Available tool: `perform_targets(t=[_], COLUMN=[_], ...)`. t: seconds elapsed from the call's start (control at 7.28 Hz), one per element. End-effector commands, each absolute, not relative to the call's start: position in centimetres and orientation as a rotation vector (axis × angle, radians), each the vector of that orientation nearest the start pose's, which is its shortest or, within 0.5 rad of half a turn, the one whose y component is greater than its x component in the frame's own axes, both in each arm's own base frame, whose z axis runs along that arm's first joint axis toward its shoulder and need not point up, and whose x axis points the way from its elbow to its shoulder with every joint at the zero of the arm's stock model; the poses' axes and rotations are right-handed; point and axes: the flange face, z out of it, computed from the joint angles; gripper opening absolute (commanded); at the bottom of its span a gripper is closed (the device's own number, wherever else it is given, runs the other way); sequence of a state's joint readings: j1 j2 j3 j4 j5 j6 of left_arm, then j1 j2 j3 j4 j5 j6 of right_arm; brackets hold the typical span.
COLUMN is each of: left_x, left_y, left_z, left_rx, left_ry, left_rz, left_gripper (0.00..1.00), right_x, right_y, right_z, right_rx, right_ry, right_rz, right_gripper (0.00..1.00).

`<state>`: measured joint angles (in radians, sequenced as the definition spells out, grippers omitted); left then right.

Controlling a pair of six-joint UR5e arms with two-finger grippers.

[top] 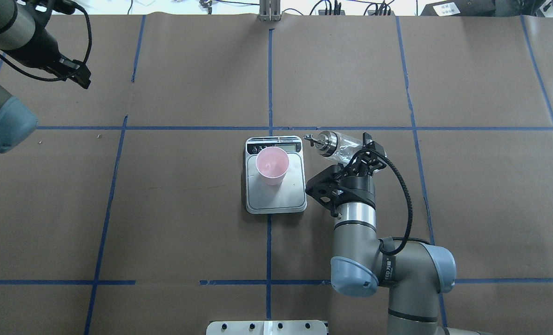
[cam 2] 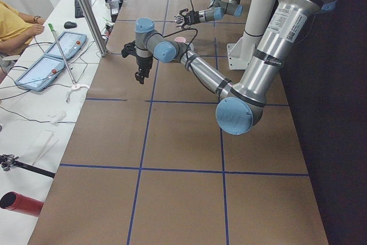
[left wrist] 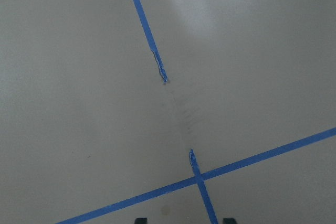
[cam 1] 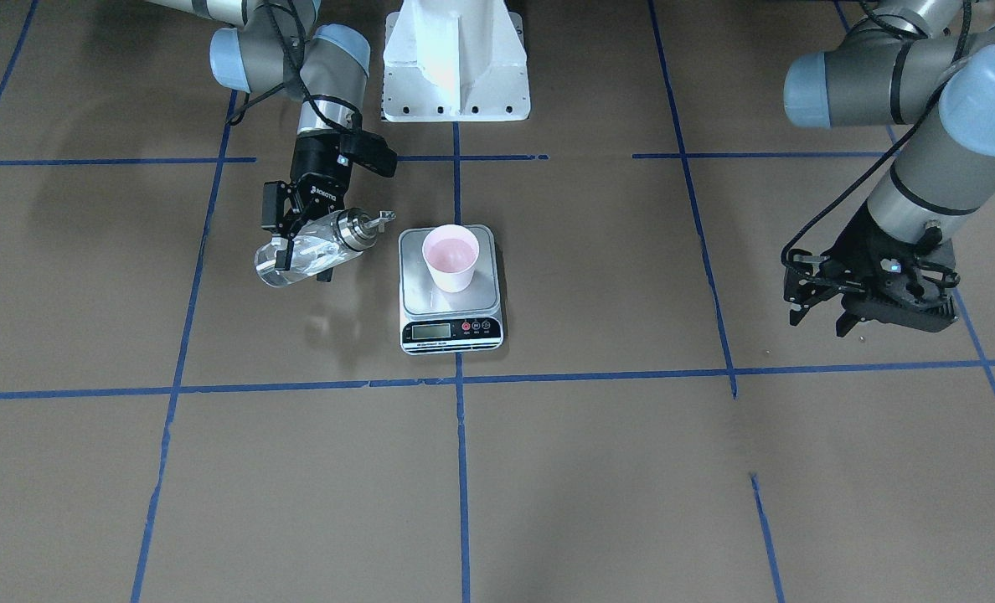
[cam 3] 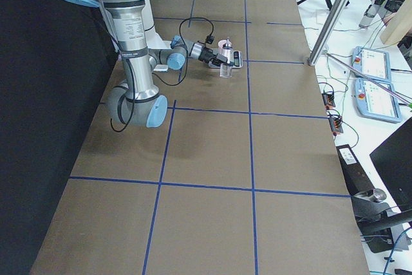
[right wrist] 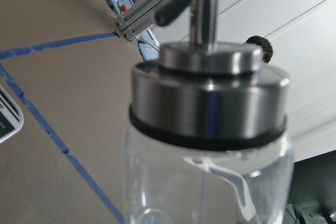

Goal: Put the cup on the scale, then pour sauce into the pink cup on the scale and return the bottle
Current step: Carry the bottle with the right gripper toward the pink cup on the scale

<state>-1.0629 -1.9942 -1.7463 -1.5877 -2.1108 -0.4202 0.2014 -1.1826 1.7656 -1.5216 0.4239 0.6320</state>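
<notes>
Worktop (cam 1: 598, 469) covered in matt brown paper, faintly creased, marked off with smooth blue tape (cam 1: 462, 469). Bottle (right wrist: 205, 171) of clear, glossy glass. Its collar (right wrist: 209, 100) is polished silver metal with a thin black ring beneath. Scale (cam 1: 418, 276) has a satin silver-grey platform, a white plastic-looking body and a glossy black front strip. Cup (cam 1: 451, 255) is pale pink, matt and smooth. Right end effector (cam 1: 303, 261) is matt black. The right arm (top: 355, 223) is satin grey metal with pale blue caps.

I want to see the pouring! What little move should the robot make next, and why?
Probably slide the right gripper sideways until the tilted clear glass bottle points its silver spout over the small pale pink cup; the spout sits beside the silver-grey scale.
</notes>
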Motion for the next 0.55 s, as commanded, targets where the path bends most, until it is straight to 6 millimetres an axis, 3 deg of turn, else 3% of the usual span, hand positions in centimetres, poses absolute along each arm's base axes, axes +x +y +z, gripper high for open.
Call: perform_targets(t=[0.0,0.41], left_x=[23.4,23.4], left_y=[-59.0,-59.0], left_z=[34.1,34.2], left_rx=[0.303,0.302], left_ry=[0.737,0.736], left_rz=[0.249,0.248], left_gripper=[0.58,0.58], right_x=[-55.2,-55.4], right_y=[-34.2,-34.3], right_z=[28.1,29.2], right_rx=[1.205,1.204], right_ry=[0.268,0.342], right_rz=[-0.364,-0.412], right_gripper=[0.00,0.00])
